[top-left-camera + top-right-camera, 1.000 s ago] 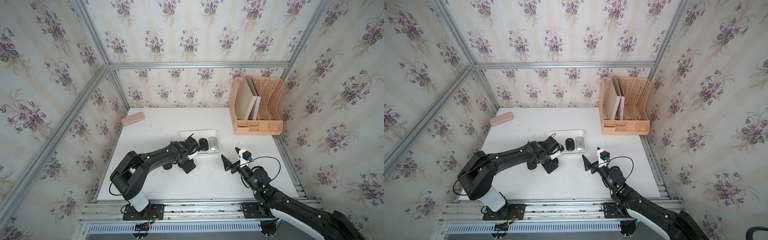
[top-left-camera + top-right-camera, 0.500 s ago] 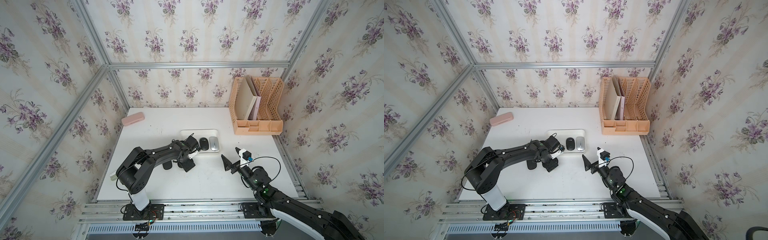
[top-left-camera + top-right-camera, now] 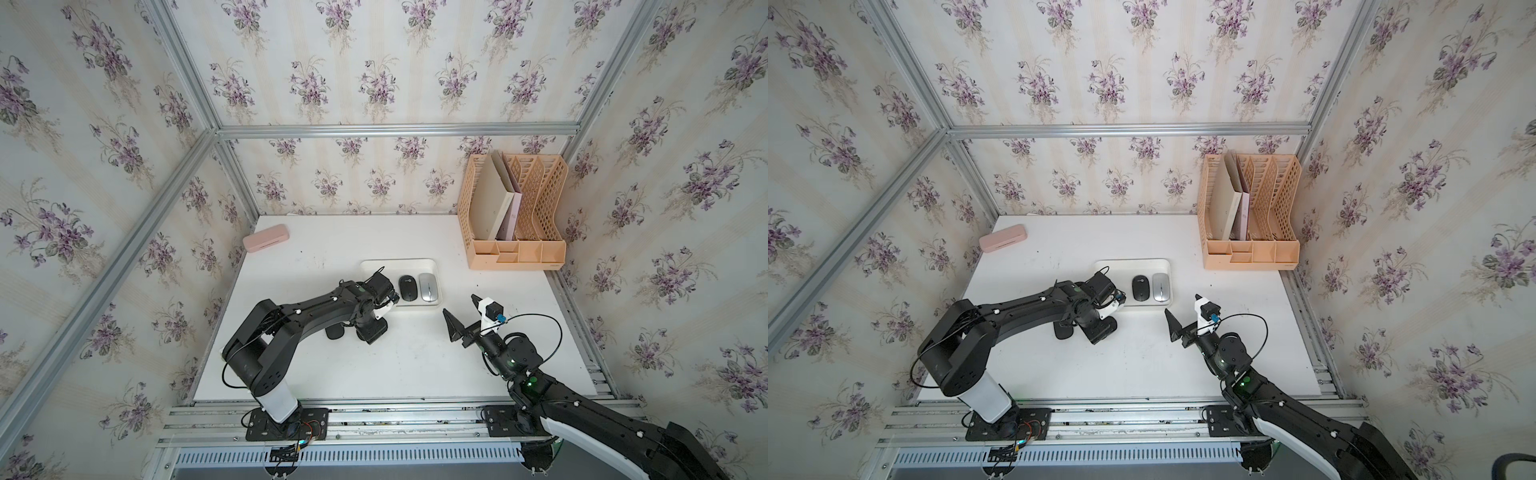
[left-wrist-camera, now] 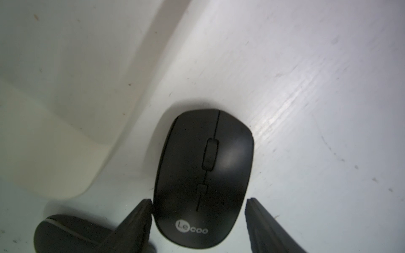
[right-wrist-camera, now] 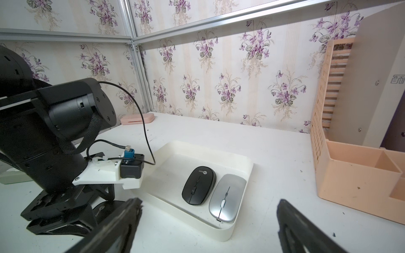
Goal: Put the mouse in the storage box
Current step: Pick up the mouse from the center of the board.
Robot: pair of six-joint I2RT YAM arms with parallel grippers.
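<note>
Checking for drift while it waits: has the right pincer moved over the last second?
No. The right pincer sits where it was, open, just off the near right corner of the storage box.

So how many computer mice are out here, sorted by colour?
Black mice: 3, the boxed black mouse in the storage box, the target mouse between the fingers of the left gripper, the spare mouse beside it.
Silver mice: 1, the silver mouse in the box.
Total: 4 mice.

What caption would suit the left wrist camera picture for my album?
Left gripper straddling a black mouse on the white table, beside the storage box.
</note>
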